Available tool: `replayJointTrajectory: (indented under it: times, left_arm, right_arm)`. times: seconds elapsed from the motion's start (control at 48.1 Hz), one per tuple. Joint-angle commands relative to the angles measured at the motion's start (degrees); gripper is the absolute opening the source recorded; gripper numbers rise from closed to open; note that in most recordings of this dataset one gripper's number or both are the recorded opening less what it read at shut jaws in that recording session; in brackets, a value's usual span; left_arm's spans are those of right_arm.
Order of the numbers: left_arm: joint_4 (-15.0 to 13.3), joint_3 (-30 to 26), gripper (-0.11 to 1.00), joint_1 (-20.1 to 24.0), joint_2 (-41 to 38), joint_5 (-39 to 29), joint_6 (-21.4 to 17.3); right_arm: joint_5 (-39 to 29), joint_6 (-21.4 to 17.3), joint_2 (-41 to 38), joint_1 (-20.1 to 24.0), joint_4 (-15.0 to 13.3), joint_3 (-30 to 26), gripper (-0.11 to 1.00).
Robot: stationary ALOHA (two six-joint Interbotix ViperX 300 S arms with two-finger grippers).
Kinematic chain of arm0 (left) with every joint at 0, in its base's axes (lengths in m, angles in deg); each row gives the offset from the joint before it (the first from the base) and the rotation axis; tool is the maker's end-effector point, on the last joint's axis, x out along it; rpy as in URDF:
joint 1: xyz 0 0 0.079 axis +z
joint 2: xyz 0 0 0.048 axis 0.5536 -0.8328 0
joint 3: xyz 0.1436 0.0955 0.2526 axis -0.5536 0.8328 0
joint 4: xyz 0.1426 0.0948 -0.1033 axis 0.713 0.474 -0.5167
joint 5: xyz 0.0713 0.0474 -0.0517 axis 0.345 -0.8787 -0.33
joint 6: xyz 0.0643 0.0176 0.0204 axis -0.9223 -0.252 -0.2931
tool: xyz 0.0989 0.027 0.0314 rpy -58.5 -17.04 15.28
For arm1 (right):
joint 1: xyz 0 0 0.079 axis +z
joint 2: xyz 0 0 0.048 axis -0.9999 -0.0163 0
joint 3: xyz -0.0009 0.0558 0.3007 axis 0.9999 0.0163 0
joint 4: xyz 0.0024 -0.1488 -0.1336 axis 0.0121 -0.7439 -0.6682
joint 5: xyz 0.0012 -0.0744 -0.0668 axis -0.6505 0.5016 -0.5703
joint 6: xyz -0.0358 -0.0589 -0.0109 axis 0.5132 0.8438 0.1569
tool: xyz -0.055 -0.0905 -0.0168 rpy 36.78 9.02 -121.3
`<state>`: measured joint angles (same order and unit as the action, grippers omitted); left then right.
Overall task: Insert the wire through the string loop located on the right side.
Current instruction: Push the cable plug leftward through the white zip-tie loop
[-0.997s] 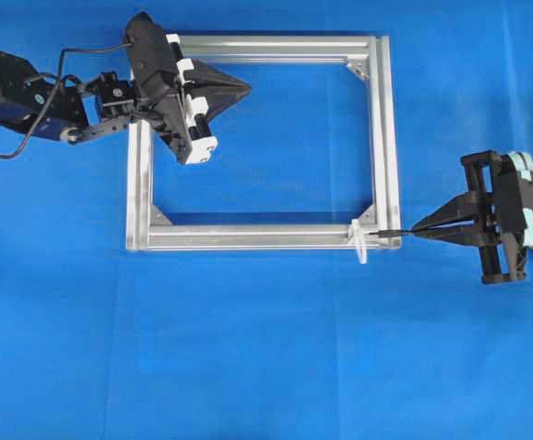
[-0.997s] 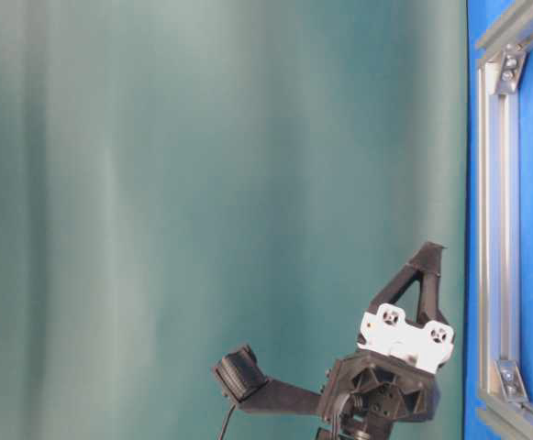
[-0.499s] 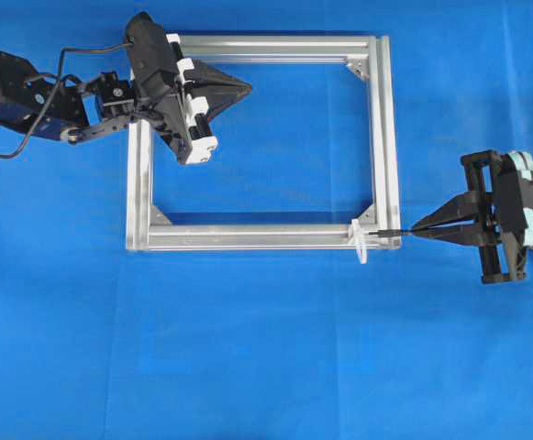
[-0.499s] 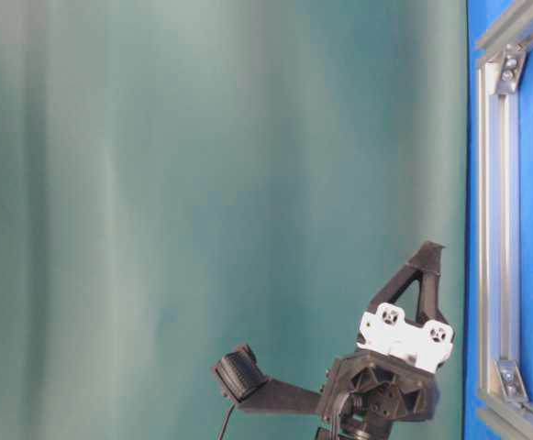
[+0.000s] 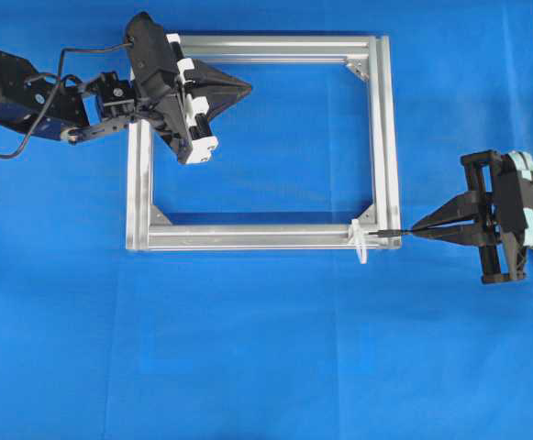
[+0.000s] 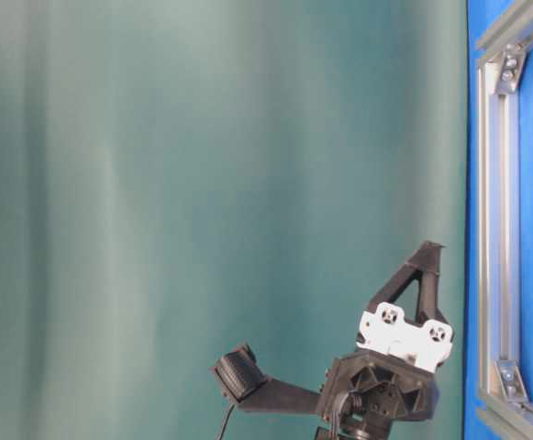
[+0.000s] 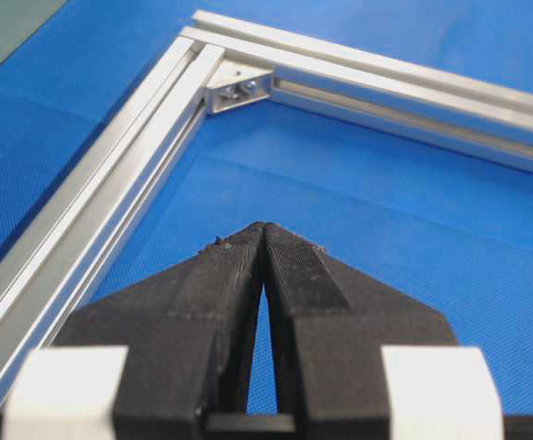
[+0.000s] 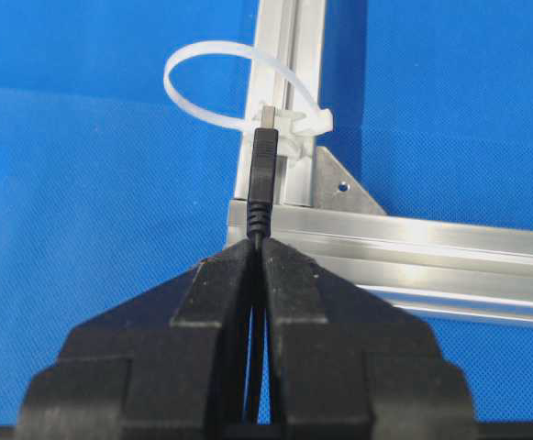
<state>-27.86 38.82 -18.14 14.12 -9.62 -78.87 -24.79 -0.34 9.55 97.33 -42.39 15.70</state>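
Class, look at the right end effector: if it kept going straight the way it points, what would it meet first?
Probably the string loop mounted on the aluminium frame: the right end effector holds the wire plug aimed at its base. Depth is unclear.

Aluminium frame [image 8: 339, 234] corner blocks low path; string loop [image 8: 213, 82] mouth unobstructed.

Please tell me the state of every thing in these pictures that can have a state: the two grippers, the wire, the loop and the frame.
left gripper: shut, empty, above the frame's inside.
right gripper: shut on the wire, just behind the plug.
wire: plug sticks out of the fingertips toward the loop; whether its tip is already inside cannot be told.
string loop: fixed to the frame's bar, standing open to one side.
aluminium frame: lying flat on the blue cloth.
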Motion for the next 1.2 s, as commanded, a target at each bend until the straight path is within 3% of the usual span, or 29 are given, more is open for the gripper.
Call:
replayJointTrajectory:
  times: [0.0,0.872,1.184]
  left_arm:
    - [0.2,-1.1,0.00,-0.2,1.8,0.6,-0.1]
    - [0.2,-1.1,0.00,-0.2,1.8,0.6,-0.1]
    - [0.2,-1.2,0.00,-0.2,1.7,0.6,0.0]
  right_arm:
    - [0.6,0.1,0.1,-0.1,0.1,-0.6,-0.04]
    - [0.9,0.0,0.0,0.3,0.1,-0.8,-0.04]
    - [6.8,0.0,-5.7,0.8,0.1,-2.2,-0.04]
